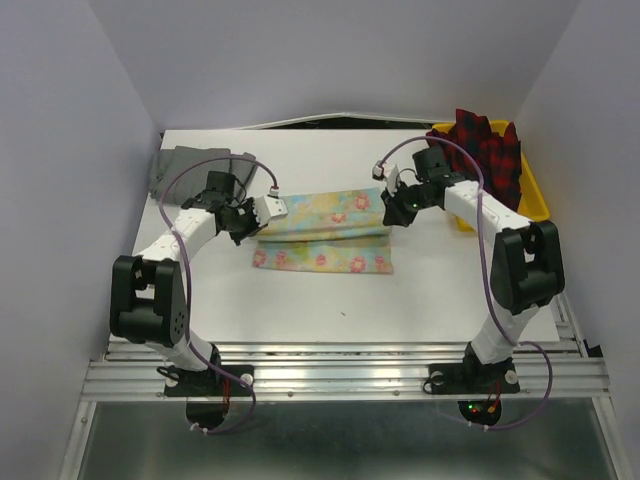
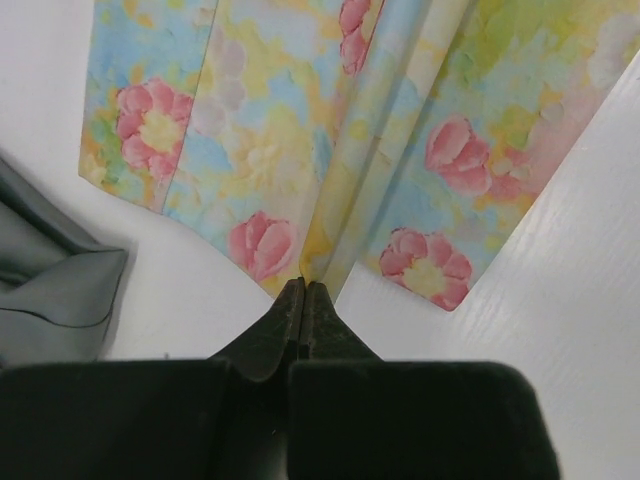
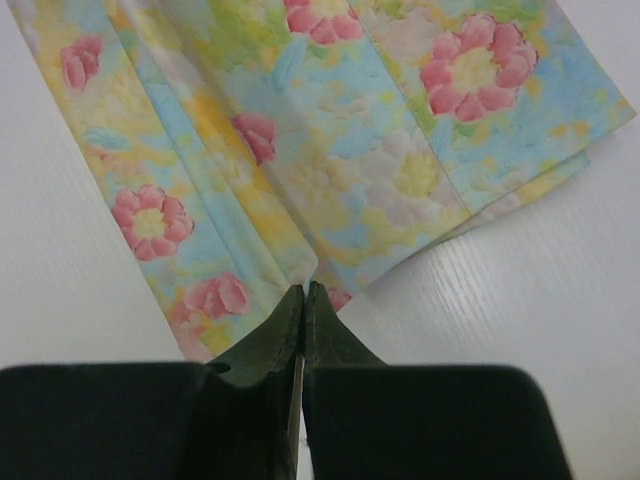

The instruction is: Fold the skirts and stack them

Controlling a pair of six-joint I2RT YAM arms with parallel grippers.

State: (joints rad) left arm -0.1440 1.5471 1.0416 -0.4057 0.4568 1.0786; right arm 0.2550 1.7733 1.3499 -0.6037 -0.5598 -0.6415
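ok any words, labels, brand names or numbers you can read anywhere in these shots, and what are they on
No text can be read in any view.
The floral skirt, grey skirt and plaid skirt show only pattern or plain cloth, with no tag in sight.
The yellow tray bears no visible marking.
The left gripper and right gripper are plain black, without lettering.
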